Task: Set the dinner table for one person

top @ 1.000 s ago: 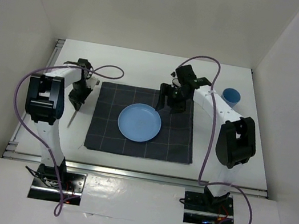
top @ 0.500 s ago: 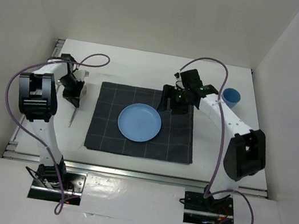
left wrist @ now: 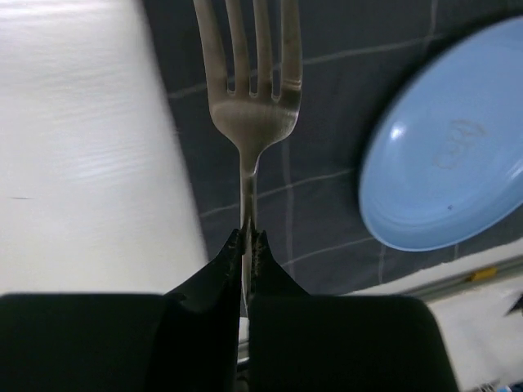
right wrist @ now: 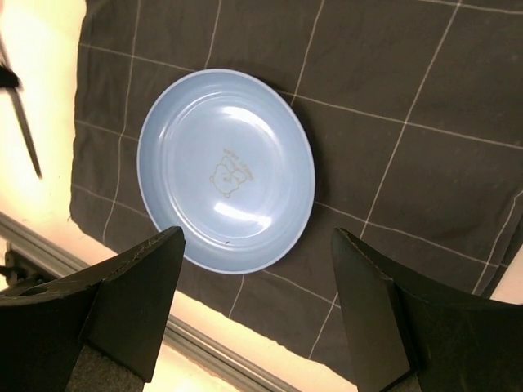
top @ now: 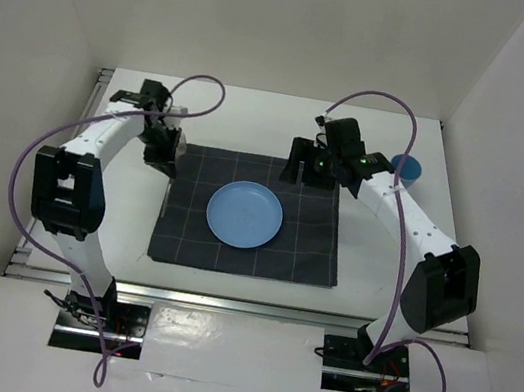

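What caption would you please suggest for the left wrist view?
Left claw grips a fork above the placemat, beside the blue plate.

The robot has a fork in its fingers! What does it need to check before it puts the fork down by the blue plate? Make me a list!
1. Fork held tight: ok, the left fingers are shut on its handle.
2. Fork over the placemat: ok, it is near the left edge.
3. Landing spot free: ok, bare cloth shows between that edge and the plate.
4. Fork's height above the cloth: not ok yet, it is still up in the air.
5. Right fingers out of the way: ok, they are open, empty and away from the fork.
6. Cup in its place: ok, it stands on the table, far right, off the placemat.
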You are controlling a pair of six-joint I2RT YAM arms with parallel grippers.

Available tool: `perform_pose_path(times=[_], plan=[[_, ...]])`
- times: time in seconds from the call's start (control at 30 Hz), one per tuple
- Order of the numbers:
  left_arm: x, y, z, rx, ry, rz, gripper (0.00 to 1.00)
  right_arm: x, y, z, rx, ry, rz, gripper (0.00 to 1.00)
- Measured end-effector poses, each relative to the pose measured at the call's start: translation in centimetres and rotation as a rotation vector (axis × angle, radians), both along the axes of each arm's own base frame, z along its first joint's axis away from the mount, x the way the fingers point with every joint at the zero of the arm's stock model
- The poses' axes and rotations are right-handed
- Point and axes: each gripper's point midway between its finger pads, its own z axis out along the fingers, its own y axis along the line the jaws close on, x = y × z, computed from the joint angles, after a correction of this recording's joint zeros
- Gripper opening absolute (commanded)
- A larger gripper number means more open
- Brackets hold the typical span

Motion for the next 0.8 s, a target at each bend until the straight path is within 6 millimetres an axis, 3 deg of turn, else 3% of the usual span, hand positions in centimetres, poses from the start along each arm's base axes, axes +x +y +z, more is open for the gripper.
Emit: perform_pose_path(times=[0.13,0.27,0.6,0.77,0.8], plan=[[-1.4,-4.2,-1.7,-0.013,0.093,-0.034,0.0,-0.1,-0.5,-0.8,-0.02,0.012,-0.028,0.8],[-2.0,-5.7,-3.7,0.037,0.156,-0.011,0.0,0.0,-1.1,-1.5,-0.05,0.017,-0.054,0.8],[-2.2,-4.5,-8.9,0.182,0.258,0.063,0.0,0.6,-2.1,-1.5,-0.092,-0.006,-0.099,0.8],[-2.3,-4.7,-9.4,0.208,0.264,0.047,0.0,0.8,-2.5,-1.6,-0.109,-0.016,-0.113,0.8],[-2.4,-4.7,-9.4,0.213,0.263,0.043,0.14,0.9,-2.5,-1.6,-0.111,-0.017,-0.115,0.8]])
